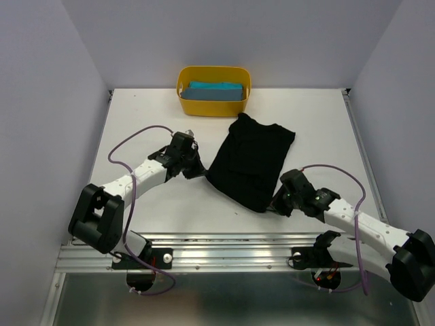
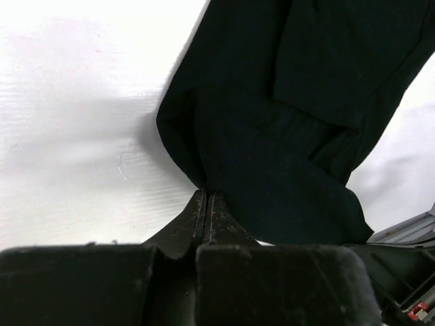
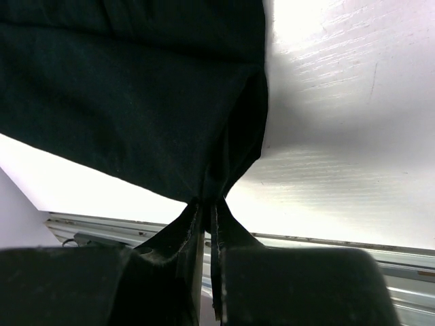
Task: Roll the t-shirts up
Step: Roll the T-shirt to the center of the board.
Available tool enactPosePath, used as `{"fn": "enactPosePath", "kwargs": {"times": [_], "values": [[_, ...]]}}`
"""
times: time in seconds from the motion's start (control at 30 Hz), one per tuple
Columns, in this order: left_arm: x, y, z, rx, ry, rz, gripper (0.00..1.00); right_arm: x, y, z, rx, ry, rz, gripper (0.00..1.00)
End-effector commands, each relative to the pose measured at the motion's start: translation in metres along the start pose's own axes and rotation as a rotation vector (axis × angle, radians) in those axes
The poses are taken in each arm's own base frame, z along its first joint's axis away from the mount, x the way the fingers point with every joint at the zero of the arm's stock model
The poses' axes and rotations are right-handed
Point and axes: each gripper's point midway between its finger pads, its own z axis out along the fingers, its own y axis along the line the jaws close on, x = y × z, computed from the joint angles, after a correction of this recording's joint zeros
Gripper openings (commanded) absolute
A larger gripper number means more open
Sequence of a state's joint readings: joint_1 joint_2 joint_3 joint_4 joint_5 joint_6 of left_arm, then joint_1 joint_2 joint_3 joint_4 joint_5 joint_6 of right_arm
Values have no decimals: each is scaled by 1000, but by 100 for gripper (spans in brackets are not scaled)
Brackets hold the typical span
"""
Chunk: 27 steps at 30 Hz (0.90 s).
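Now | left gripper (image 2: 206,197) pinching soft black t-shirt (image 1: 251,159) edge | right gripper (image 3: 212,202) likewise

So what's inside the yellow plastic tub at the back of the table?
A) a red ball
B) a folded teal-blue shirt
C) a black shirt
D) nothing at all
B: the folded teal-blue cloth t-shirt lies inside the yellow plastic tub, while the black cloth t-shirt is spread out on the white table.
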<state>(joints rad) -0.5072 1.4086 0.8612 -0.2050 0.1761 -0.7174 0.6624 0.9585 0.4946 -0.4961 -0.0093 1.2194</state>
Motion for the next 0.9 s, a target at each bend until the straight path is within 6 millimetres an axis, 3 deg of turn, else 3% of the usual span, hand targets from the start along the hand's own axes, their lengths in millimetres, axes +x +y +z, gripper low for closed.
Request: {"fn": "enactPosePath", "kwargs": {"times": [0.0,0.3,0.4,0.53,0.67,0.87], "values": [[-18,-13,2,24,-28,-18,0,-11,9,-4,7,-47,-24,2],[-42,-34,7,75,-75,-49,0,-20,21,-6,5,-65,-59,5],[-43,-35,7,71,-64,-44,0,-16,14,-5,48,-30,-118,16],[-25,-22,3,56,-34,-45,0,-15,-2,-14,139,8,-269,24],[-4,-5,-3,43,0,-34,0,4,-6,-10,168,170,-396,45],[10,22,-9,-29,-2,-14,0,-14,14,-17,118,80,-438,49]]}}
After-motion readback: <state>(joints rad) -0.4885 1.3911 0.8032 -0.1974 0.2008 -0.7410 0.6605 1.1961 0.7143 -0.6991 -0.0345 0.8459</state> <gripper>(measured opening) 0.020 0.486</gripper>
